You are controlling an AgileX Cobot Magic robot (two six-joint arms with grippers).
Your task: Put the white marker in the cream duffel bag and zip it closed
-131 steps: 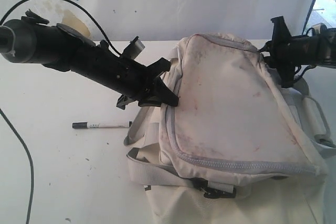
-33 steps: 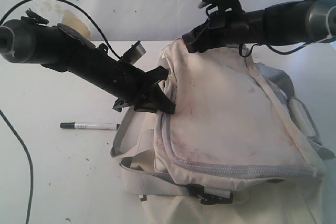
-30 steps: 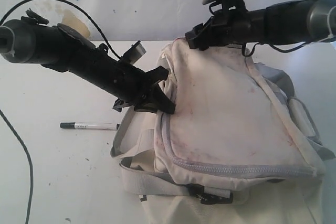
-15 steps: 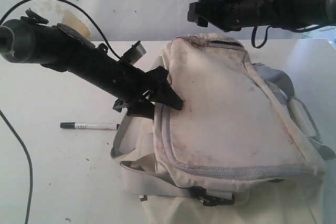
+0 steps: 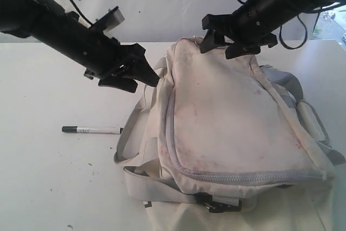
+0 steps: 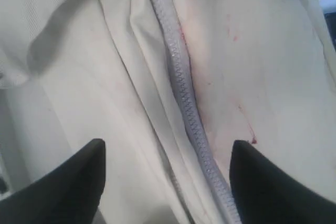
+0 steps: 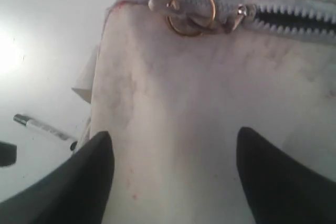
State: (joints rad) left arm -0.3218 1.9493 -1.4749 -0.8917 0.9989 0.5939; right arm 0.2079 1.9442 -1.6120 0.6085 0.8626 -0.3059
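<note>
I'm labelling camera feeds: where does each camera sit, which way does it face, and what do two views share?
Exterior: off the arms, raised, looking down over the table at the cream duffel bag; both arms, left gripper and right gripper show.
Left wrist: on the left arm, facing the bag's closed zipper between its open fingers.
Right wrist: on the right arm, facing the zipper pull ring; its open fingers show.
Shared: exterior and right wrist both show the white marker on the table beside the bag.
</note>
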